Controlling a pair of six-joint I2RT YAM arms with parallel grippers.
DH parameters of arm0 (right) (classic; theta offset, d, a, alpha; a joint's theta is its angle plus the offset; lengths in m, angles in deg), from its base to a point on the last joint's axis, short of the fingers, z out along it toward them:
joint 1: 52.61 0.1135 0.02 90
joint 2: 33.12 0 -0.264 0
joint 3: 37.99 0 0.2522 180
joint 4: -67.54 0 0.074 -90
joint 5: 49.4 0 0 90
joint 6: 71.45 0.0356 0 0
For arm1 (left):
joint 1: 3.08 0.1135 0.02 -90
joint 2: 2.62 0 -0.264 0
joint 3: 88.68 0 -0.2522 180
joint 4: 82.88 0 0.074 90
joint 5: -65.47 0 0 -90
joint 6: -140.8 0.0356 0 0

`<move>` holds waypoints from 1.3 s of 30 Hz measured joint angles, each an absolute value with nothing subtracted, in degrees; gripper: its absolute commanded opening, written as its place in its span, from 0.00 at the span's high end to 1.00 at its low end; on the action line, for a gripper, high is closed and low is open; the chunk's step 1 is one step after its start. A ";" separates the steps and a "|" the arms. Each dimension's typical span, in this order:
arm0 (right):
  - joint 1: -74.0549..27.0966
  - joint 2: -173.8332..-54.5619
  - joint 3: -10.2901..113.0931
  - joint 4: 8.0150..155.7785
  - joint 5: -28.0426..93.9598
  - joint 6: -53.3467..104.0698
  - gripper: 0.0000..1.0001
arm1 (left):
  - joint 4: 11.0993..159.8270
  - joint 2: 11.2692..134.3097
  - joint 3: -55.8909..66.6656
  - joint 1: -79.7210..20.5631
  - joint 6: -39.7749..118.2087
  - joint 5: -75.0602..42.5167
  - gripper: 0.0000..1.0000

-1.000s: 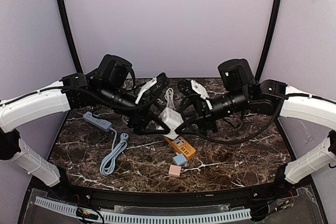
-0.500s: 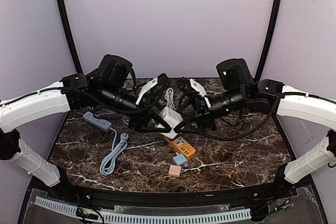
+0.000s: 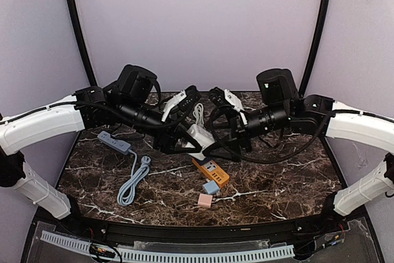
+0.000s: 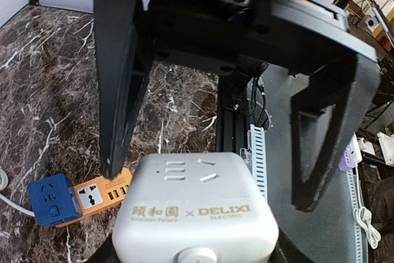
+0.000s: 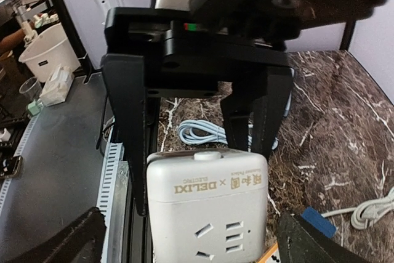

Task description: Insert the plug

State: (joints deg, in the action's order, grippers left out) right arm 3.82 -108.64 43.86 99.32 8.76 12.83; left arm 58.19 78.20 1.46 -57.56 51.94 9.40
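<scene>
Shifted slightly, the white rounded DELIXI socket cube (image 4: 196, 214) shows slots.

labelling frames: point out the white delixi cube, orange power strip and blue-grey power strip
white delixi cube (image 5: 208, 212): right wrist view, socket face
orange power strip (image 3: 212, 172): top external view, top face
blue-grey power strip (image 3: 114, 142): top external view, body middle

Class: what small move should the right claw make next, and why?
Probably back the right claw off the white socket cube: its fingers stand open on either side of it, while the left claw alone appears to grip it.
</scene>
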 measured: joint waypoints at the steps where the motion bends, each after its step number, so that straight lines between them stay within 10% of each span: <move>1: 3.82 -108.16 43.43 98.58 9.44 12.68 0.01 | 57.95 78.33 1.46 -57.49 51.44 8.48 0.99; 39: 2.99 -90.44 26.53 100.07 40.65 16.96 0.01 | 26.74 75.71 -5.97 -43.31 49.34 -31.67 0.99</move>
State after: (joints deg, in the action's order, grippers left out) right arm 2.99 -90.44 26.53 100.07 40.65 16.96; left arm 26.74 75.71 -5.97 -43.31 49.34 -31.67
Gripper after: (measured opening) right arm 0.986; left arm 0.560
